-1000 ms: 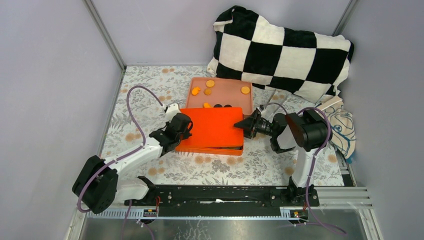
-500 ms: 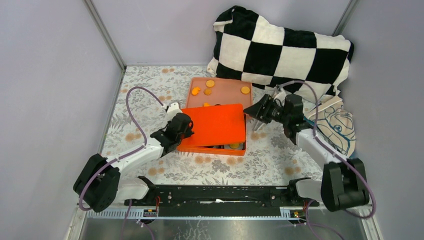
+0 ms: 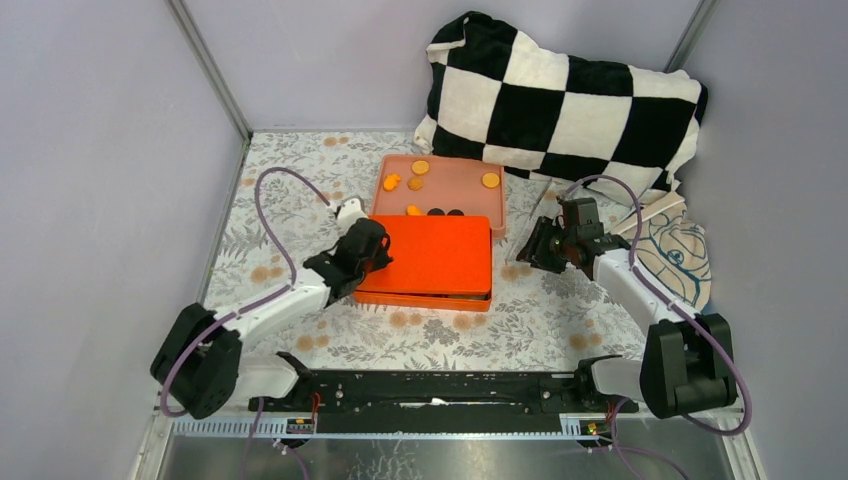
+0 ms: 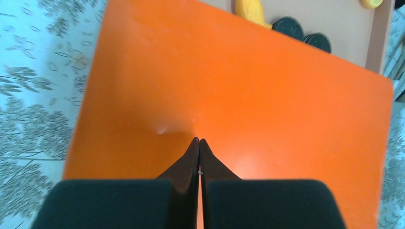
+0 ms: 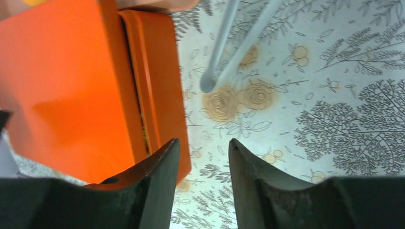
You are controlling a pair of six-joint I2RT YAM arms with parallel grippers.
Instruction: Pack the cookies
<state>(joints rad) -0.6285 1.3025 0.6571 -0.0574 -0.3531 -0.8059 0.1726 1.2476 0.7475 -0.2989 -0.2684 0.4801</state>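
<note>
Your left fingers (image 4: 198,148) are clenched together, and their tips are just above the orange lid (image 4: 248,90). Your right fingers (image 5: 165,160) are standing half apart and grasping nothing, just beside the right side of the box (image 3: 430,272), over the worktop (image 3: 300,190). The cookies (image 3: 421,167) are lying loose on the pink tray (image 3: 465,188) behind the box. I am judging them light, stiff and brittle, so you are better taking each one gently by its rim. The lid is hiding the inside of the box, so I cannot tell how many are packed.
</note>
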